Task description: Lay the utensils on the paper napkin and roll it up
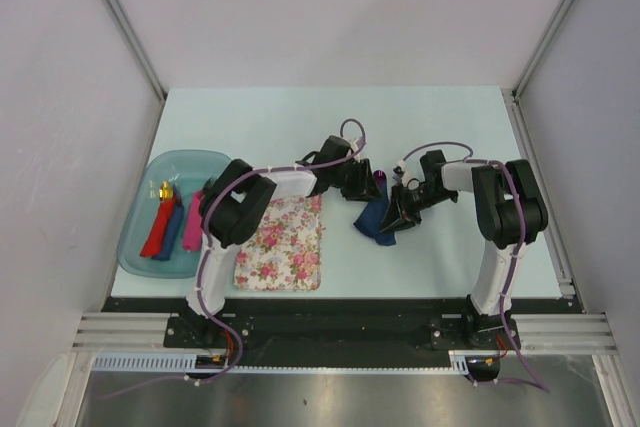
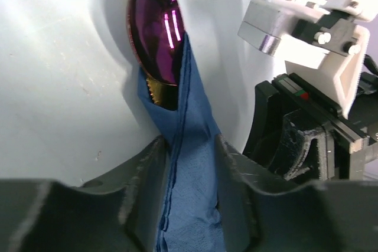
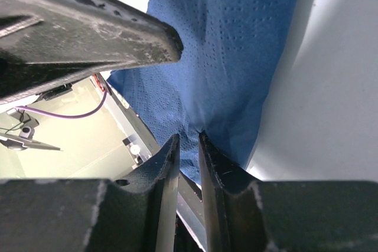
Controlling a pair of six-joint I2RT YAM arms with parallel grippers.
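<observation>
The navy paper napkin [image 1: 375, 219] is bunched up, resting on the table between both grippers right of the floral mat. In the left wrist view the napkin [image 2: 192, 163] wraps the purple spoon [image 2: 156, 28], whose shiny bowl sticks out at the top, with a gold-orange utensil [image 2: 155, 94] just behind it. My left gripper [image 2: 189, 146] is closing on the napkin bundle. My right gripper [image 3: 189, 140] is part open against the napkin [image 3: 230, 45] on the other side. In the top view the left gripper [image 1: 357, 180] and the right gripper [image 1: 404, 205] nearly touch. The spoon handle is hidden.
The pink-and-white floral mat [image 1: 282, 242] lies near the front, left of the napkin. A teal tray [image 1: 140, 247] at the left holds chunky red, blue and pink pieces and a small gold piece [image 1: 165, 189]. The right gripper body [image 2: 313, 57] fills the left wrist view's right side.
</observation>
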